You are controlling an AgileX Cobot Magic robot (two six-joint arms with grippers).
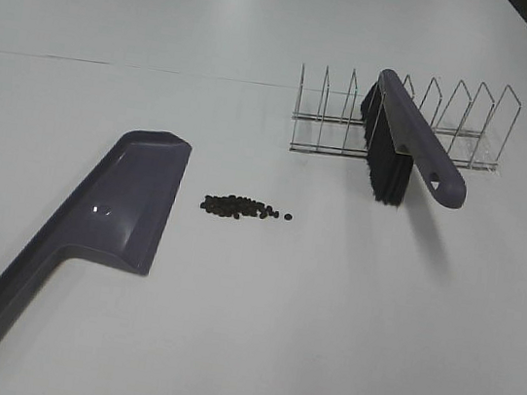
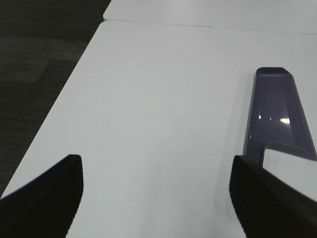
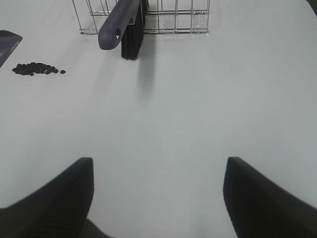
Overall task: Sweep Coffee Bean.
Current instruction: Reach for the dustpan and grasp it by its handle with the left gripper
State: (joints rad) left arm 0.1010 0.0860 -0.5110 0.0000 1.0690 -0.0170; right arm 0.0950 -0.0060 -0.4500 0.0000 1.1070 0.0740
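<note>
We see the surface (image 1: pixel 321 343), tools untouched.
Dustpan (image 1: pixel 131 199) lower left, brush (image 1: pixel 412 135) upper right — the coffee bean (image 1: pixel 237 208) row sits mid-frame between them, long axis left-right, nearer the dustpan; left end effector (image 2: pixel 155 166) and right end effector (image 3: pixel 158 166) gape empty.

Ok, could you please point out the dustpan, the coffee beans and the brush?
dustpan (image 1: pixel 132 201), high view, middle of its scoop.
coffee beans (image 1: pixel 236 207), high view, middle of the pile.
brush (image 1: pixel 418 133), high view, its handle.

Glossy plastic dustpan (image 1: pixel 137 190), shiny metal wire rack (image 1: pixel 459 137), smooth matt table (image 1: pixel 326 314).
</note>
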